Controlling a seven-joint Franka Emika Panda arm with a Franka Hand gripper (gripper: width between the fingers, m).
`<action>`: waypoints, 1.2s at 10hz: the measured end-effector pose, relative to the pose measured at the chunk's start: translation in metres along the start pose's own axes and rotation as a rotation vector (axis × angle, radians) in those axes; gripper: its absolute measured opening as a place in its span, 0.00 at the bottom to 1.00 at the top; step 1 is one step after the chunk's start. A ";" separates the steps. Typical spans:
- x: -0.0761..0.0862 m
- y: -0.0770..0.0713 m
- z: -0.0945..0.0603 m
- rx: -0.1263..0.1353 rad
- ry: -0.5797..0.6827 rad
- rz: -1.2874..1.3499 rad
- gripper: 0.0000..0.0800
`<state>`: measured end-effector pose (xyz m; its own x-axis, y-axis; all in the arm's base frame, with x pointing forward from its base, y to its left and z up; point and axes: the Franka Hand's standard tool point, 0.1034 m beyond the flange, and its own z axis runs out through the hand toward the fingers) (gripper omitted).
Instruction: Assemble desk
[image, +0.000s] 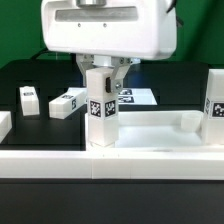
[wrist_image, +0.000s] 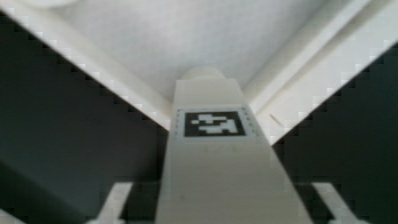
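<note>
The end effector (image: 103, 74) is clamped on 1 leg (image: 100, 116), held upright at the tabletop (image: 160, 133) corner. 2 loose legs (image: 28, 100) (image: 68, 103) lie on the counter (image: 25, 75), toward the exterior view's left.

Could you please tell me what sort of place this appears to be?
Probably a robotics lab bench: a black table, a fixed marker board, tagged loose legs, and a gripper holding one leg upright.

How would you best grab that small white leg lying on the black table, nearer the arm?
Take the lying leg around its middle, across its two long flat sides, coming straight down from above. It lies on its side, touching no other part, with room either side.
</note>
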<state>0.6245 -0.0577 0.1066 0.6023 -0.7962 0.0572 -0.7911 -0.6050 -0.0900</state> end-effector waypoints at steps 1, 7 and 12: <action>-0.002 0.000 0.000 -0.007 -0.005 0.065 0.36; -0.001 0.001 0.001 0.001 -0.016 -0.008 0.76; 0.002 0.001 0.000 0.001 -0.024 -0.606 0.81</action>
<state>0.6245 -0.0597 0.1069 0.9477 -0.3099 0.0762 -0.3069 -0.9505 -0.0489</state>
